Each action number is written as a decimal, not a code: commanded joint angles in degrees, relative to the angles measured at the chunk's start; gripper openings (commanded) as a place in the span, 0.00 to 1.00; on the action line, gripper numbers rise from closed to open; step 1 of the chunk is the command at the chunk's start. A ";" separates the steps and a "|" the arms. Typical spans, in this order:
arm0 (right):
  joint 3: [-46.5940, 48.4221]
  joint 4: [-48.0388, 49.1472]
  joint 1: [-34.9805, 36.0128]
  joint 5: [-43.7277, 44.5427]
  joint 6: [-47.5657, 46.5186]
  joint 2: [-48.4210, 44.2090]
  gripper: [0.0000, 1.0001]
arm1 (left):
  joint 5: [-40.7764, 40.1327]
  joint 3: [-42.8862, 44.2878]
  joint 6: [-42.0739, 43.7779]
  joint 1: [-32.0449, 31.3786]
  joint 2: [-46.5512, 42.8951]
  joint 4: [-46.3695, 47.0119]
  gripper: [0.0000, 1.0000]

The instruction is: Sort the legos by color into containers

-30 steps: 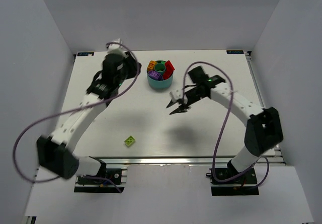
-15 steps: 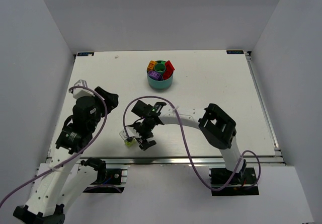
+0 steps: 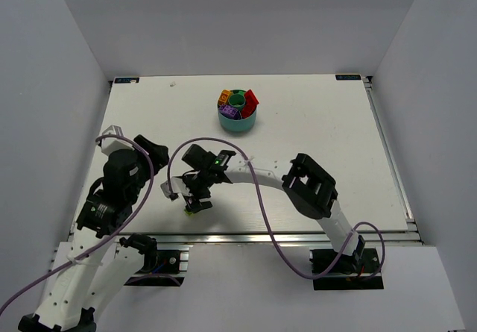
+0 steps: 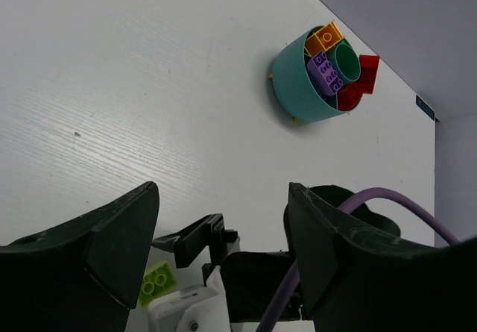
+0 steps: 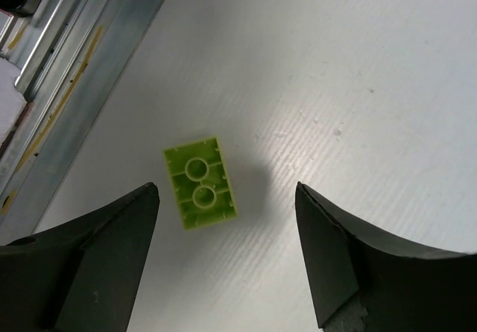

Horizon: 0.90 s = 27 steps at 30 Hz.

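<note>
There is one teal bowl (image 3: 237, 126) and one lime green brick (image 5: 200, 183) outside it. Inside it, one orange brick (image 4: 326, 39) shows, plus purple bricks (image 4: 323, 71) and red bricks (image 4: 365, 67) — their number is not sure. Two grippers — left gripper (image 4: 222, 198), right gripper (image 5: 226, 188).

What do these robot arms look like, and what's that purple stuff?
The left arm and right arm are white segments linked by chunky black joints, each with a looping purple cable. The left end effector and right end effector each have two black wedge-shaped fingers. A green light glows near the right wrist.
</note>
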 commanded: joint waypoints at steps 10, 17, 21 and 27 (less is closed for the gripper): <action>2.80 -0.03 1.39 -0.29 2.22 3.76 0.68 | -3.33 -0.10 -2.60 -0.08 -3.95 -2.11 0.80; 2.37 0.14 1.39 -0.64 1.87 3.41 0.38 | -5.61 1.22 -3.65 -0.08 -5.10 -4.05 0.80; 0.34 1.81 -0.27 -2.04 3.10 -2.02 0.29 | -6.66 1.57 -4.53 -0.08 -5.89 -4.66 0.79; 2.27 7.24 -9.92 -3.89 15.56 -9.06 0.00 | -6.85 -0.53 -6.46 -0.08 -7.64 -3.00 0.79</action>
